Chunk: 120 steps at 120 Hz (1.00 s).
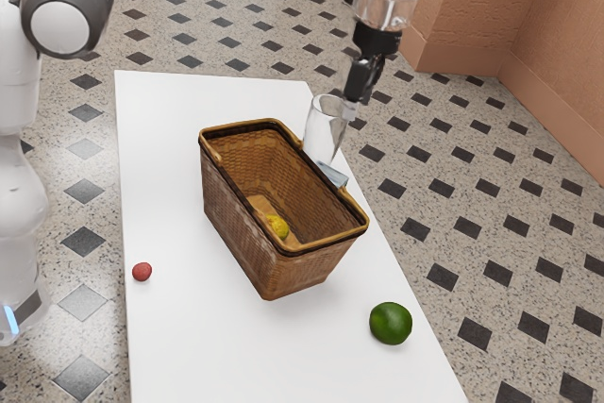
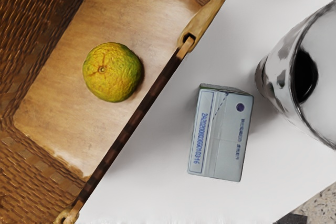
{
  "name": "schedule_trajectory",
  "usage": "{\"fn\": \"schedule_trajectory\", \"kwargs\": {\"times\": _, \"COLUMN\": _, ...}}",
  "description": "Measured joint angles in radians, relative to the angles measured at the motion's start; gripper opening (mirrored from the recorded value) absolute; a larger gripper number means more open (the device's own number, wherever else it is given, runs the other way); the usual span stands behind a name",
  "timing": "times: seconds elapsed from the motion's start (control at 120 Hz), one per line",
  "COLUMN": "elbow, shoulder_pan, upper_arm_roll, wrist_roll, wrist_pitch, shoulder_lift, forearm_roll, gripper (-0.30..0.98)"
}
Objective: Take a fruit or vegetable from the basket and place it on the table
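While the hand hangs beside the upright glass, the first risk is sideways: a low sweep could clip that tall rim and tip it, perhaps over the long edge of the bench at the exterior view's right. How far open the hand is I cannot tell; I see nothing in its grip. Next out, a small box lies between the glass and the basket, so descending too early could press on it or shove it against the wicker. The basket's raised wall crosses the way in; too low a path would catch it and drag the basket along.

Inside, on the basket's floor, the yellow-green citrus sits toward the end nearer the green fruit. Being round, it could roll if only 1 side gets nudged, and the walls limit how the hand can turn around it. A shallow grip high on its curve may slip during the lift.

Farther off, the green fruit is near the bench's long edge at the exterior view's right, the red fruit near the opposite edge. Releasing the citrus close to either of those 2 edges could send it rolling off.
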Motion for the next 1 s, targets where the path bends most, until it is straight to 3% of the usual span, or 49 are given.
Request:
{"fn": "schedule_trajectory", "kwargs": {"times": 0.242, "elbow": -0.005, "shoulder_pan": -0.110, "upper_arm_roll": 0.006, "wrist_roll": 0.110, "wrist_pitch": -0.009, "shoulder_lift": -0.025, "forearm_roll": 0.006, "gripper": 0.69}}
{"fn": "schedule_trajectory", "kwargs": {"times": 0.433, "elbow": -0.012, "shoulder_pan": -0.046, "upper_arm_roll": 0.011, "wrist_roll": 0.240, "wrist_pitch": -0.023, "shoulder_lift": -0.022, "forearm_roll": 0.052, "gripper": 0.69}}
{"fn": "schedule_trajectory", "kwargs": {"times": 0.558, "elbow": -0.329, "shoulder_pan": -0.056, "upper_arm_roll": 0.011, "wrist_roll": 0.309, "wrist_pitch": 0.034, "shoulder_lift": -0.211, "forearm_roll": 0.043, "gripper": 0.69}}
{"fn": "schedule_trajectory", "kwargs": {"times": 0.658, "elbow": -0.447, "shoulder_pan": -0.109, "upper_arm_roll": 0.011, "wrist_roll": 0.361, "wrist_pitch": 0.082, "shoulder_lift": -0.279, "forearm_roll": 0.027, "gripper": 0.69}}
{"fn": "schedule_trajectory", "kwargs": {"times": 1.0, "elbow": -0.517, "shoulder_pan": -0.100, "upper_arm_roll": 0.010, "wrist_roll": 0.487, "wrist_pitch": 0.169, "shoulder_lift": -0.310, "forearm_roll": -0.004, "gripper": 0.69}}
